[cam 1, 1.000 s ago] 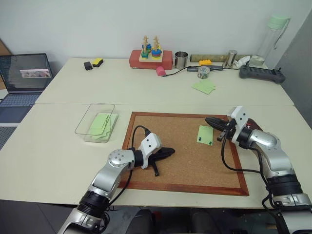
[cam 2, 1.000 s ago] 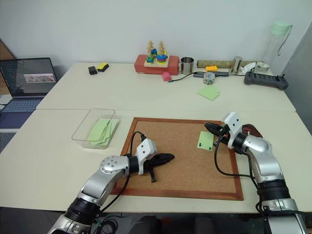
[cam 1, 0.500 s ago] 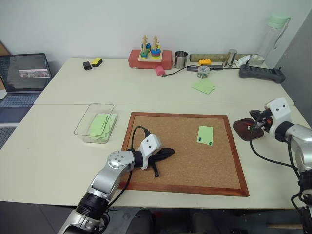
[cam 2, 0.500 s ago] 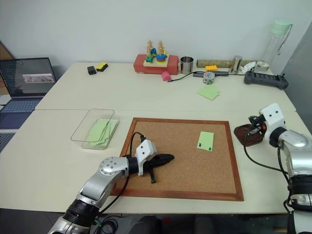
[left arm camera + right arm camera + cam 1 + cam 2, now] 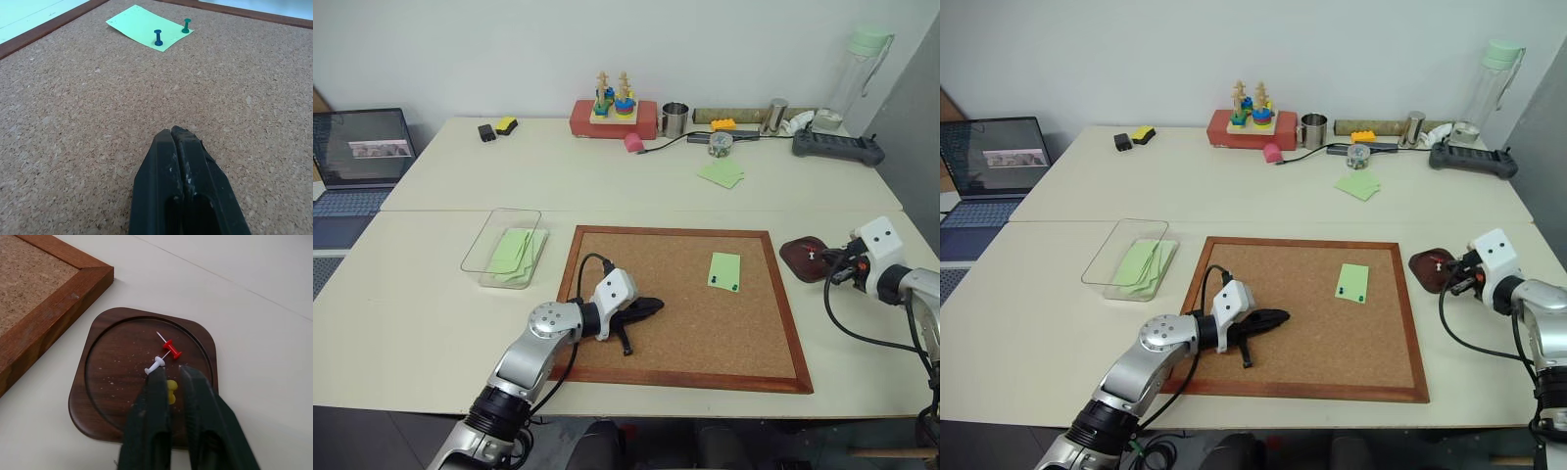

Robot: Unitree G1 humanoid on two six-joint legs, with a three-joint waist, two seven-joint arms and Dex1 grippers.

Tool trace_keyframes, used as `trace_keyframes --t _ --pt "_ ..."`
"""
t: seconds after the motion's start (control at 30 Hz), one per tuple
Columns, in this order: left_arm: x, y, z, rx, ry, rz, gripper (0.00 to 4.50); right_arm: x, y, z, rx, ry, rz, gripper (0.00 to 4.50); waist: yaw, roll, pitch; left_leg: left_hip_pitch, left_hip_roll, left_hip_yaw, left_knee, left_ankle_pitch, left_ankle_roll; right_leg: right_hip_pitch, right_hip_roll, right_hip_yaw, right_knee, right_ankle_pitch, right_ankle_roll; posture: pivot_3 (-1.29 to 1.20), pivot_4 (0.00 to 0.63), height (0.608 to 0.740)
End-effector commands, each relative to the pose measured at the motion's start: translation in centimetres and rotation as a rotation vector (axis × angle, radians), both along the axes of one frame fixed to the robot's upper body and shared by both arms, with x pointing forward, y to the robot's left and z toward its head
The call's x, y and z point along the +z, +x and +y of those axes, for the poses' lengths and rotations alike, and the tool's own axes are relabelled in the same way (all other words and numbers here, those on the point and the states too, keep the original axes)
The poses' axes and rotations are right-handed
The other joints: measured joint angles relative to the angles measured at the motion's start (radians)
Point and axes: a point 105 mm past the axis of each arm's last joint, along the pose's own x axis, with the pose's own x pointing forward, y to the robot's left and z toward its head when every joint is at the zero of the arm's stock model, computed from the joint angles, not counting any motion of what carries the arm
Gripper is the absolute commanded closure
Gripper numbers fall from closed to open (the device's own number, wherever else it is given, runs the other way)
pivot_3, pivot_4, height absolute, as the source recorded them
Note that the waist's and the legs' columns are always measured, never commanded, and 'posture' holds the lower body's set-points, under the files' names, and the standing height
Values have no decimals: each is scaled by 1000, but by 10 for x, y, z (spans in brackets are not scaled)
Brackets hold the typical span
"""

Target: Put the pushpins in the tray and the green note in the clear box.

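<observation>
While no writing reads, the green note (image 5: pixel 148 27) bears two pushpins (image 5: pixel 158 38).

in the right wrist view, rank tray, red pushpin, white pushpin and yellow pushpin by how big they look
1. tray, by far the largest.
2. red pushpin and white pushpin: they look about alike, so no ranking between them.
The yellow pushpin is partly hidden behind the right gripper, so its size is unsure.

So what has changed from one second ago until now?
The right gripper left the green note on the corkboard and swung right to the tray, where its fingers now stand slightly apart over a yellow pin. The left gripper, shut, and the note with its two pins stayed.
</observation>
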Motion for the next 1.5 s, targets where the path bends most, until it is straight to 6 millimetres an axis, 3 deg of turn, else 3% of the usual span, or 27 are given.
trace_keyframes --t 0.03,0.17,0.27,0.43,0.63,0.8,1.33,1.5 --pt "-42 -11 15 36 113 147 4500 17 4 3 17 12 -55 2970 0 0 0 0 0 0 0 0 0 0 0 0 0 0 0 0 150 740" --pt "-43 -11 15 38 113 150 4500 22 3 8 33 47 -74 2218 0 0 0 0 0 0 0 0 0 0 0 0 0 0 0 0 150 740" --pt "-43 -12 15 41 111 151 4500 37 0 10 52 75 -121 1699 0 0 0 0 0 0 0 0 0 0 0 0 0 0 0 0 150 740" --pt "-43 -12 16 41 111 153 4500 52 -20 38 243 65 -155 1699 0 0 0 0 0 -1 0 0 0 0 0 0 -1 0 0 0 150 740" --pt "-42 -11 14 27 109 152 4500 21 -49 105 513 21 -152 1699 -1 0 0 0 1 -2 -1 0 0 1 0 0 -1 -2 3 0 150 740" --pt "-41 -10 13 24 111 149 4500 -5 -51 131 564 -1 -190 1699 0 -1 0 0 1 -2 0 0 0 1 0 -1 -2 -2 5 0 150 740" --pt "-41 -12 16 23 119 152 4500 -21 -37 136 596 49 -187 1699 0 -1 0 0 0 -2 -1 0 0 1 0 0 -3 0 1 0 150 740" --pt "-41 -13 16 23 122 154 4500 -30 -37 137 601 68 -146 2761 0 -1 0 0 0 -2 -1 0 0 1 0 0 -3 0 1 0 150 740"
